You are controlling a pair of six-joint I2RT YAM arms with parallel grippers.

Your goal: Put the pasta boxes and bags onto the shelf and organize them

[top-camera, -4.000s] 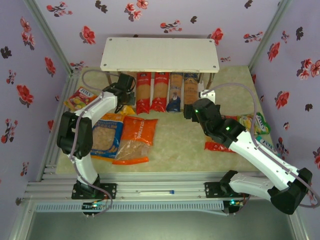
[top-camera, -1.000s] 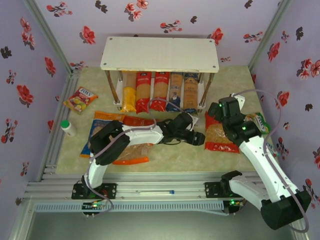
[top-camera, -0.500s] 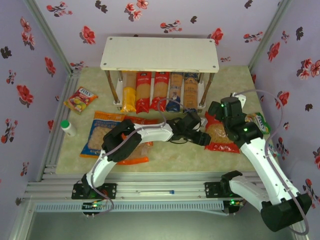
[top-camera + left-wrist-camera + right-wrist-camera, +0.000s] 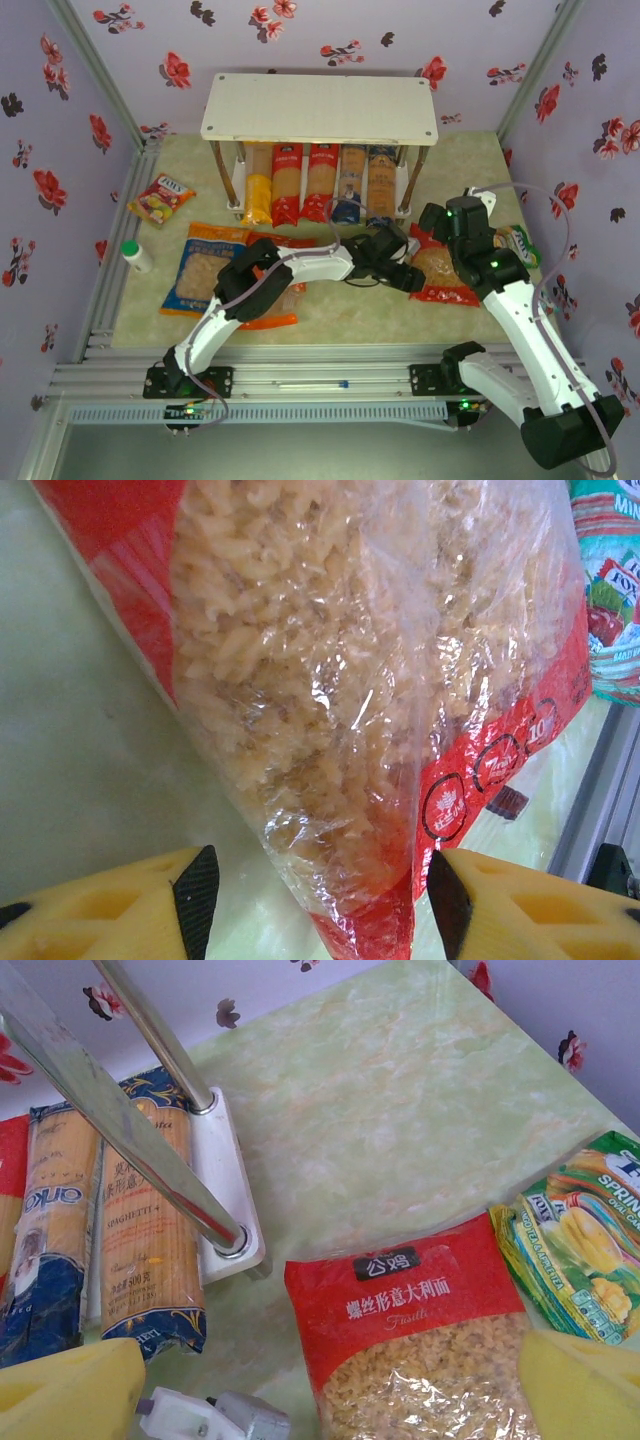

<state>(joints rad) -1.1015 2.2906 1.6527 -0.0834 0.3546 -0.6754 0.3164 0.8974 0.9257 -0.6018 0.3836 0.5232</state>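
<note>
shelf [image 4: 320, 108]: one, white, two tiers, at the far side of the table [image 4: 330, 312]; its lower tier holds five spaghetti packs, side by side, long axis running front to back.

arms: two; left gripper [image 4: 408, 277] reaches across to the right half of the table; in its wrist view the jaws stand apart, straddling the near end of the red bag [image 4: 330, 680]; there is a gap at the left finger, so no clamp, still closing; right gripper [image 4: 440, 222] hovers over the far end of the same bag, jaws spread wide, holding nothing.

bags: three, all flat on the table, none on the shelf; red bag in front of the shelf's right post [image 4: 150, 1130]; blue-orange bag [image 4: 205, 270] at left; orange bag [image 4: 275, 300] just beside it, partly under the left arm.

packs, left to right: one yellow pack [image 4: 258, 187]; two red packs [image 4: 288, 185] [image 4: 319, 183]; two dark blue packs [image 4: 350, 185] [image 4: 380, 185].

snack packets: three; yellow-red packet [image 4: 160, 198] far left; green and teal packets just beside the red bag's right edge.

bottle [image 4: 133, 255]: one, small, white, green cap, at the table's left edge.
</note>
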